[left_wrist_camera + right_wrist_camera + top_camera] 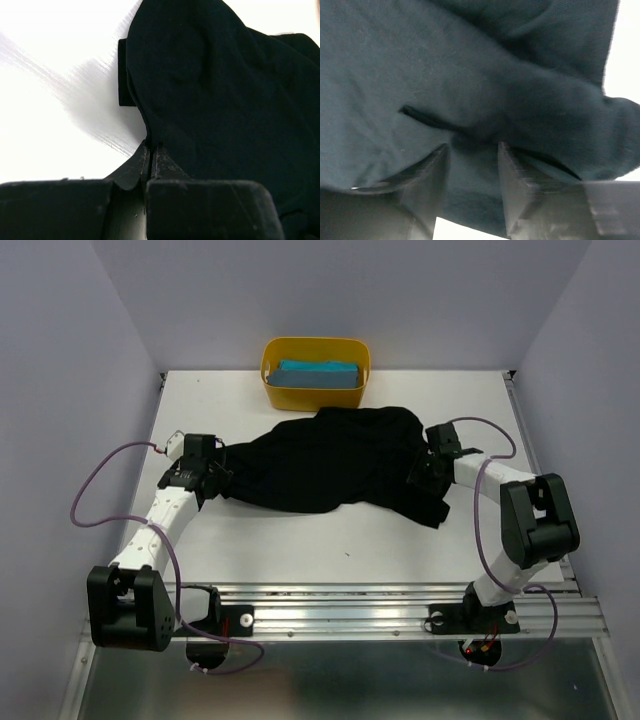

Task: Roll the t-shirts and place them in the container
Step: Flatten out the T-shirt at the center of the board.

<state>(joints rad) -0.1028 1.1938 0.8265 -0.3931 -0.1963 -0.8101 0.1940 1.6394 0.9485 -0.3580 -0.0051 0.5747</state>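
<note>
Black tee: limp, light, crumpled; probably best taken at hem corners. Left gripper pinches its edge; right gripper, jaws parted over cloth.

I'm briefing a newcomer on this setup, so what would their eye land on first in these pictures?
The black t-shirt lies crumpled across the middle of the white table, with the left gripper shut on its left edge and the right gripper open over its right side. Behind it, at the far edge, a yellow tub holds the teal-blue t-shirt as a compact bundle.
</note>
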